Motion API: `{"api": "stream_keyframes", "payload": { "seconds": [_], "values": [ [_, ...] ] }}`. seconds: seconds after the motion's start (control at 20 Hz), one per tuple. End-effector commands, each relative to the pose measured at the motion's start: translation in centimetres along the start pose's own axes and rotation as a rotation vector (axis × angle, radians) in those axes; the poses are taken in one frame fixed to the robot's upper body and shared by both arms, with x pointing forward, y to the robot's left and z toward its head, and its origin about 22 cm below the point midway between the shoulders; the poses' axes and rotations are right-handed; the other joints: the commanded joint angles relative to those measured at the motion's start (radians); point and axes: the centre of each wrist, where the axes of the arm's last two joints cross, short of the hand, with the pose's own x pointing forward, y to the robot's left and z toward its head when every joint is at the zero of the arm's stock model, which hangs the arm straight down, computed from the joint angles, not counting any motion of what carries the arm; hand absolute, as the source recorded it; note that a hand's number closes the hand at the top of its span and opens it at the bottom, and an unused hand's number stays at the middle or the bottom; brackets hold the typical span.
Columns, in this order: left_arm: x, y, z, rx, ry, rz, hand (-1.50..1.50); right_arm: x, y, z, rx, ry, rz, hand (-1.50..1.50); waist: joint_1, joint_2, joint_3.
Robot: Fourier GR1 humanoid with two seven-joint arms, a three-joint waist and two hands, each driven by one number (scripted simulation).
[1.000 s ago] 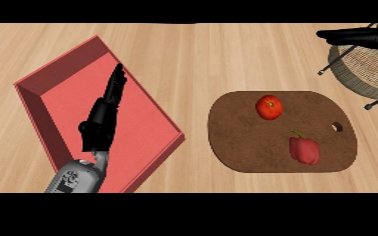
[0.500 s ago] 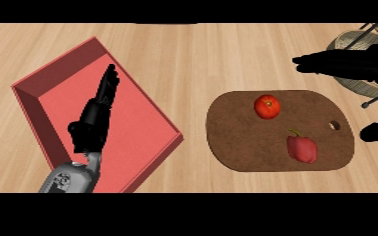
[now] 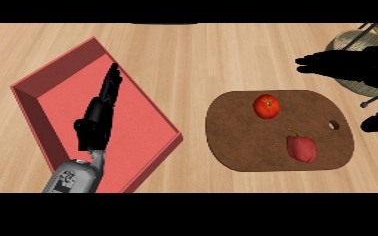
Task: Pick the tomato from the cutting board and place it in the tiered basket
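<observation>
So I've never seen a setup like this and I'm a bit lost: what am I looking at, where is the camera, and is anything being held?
This is the view from a humanoid robot's head, looking steeply down at a wooden counter. The left hand, black on a grey forearm, rests open with straight fingers over a red tray. The dark shape at the right edge is the right hand, in front of a wire basket; its fingers are open. On the brown cutting board lie a tomato and a red pepper, apart from each other. Nothing is held; the tomato is not yet picked up.
</observation>
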Motion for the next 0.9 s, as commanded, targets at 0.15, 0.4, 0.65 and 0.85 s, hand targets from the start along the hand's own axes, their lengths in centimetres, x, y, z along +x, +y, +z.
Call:
{"api": "stream_keyframes", "payload": {
  "seconds": [0.15, 0.4, 0.65, 0.85],
  "values": [
    [0.1, 0.1, 0.8, -0.012, 0.001, -0.008, 0.0, -1.5, -0.8, -0.1, 0.057, -0.074, 0.056, -1.5, 0.002, -0.002, -0.001],
    [-0.8, -0.8, 0.7, -0.022, -0.006, -0.006, 0.0, -2.2, 2.1, -2.2, 0.059, -0.139, 0.1, -1.5, 0.002, 0.001, 0.0],
    [0.1, 1.1, -0.8, 0.007, 0.014, 0.003, 0.0, -1.3, 1.9, -3.4, 0.022, -0.154, 0.179, -1.5, -0.006, -0.002, -0.001],
    [0.4, -0.4, -0.6, -0.01, 0.011, -0.007, 0.0, -3.0, 3.4, -4.7, 0.001, -0.078, 0.163, -1.5, -0.005, -0.002, -0.001]
  ]
}}
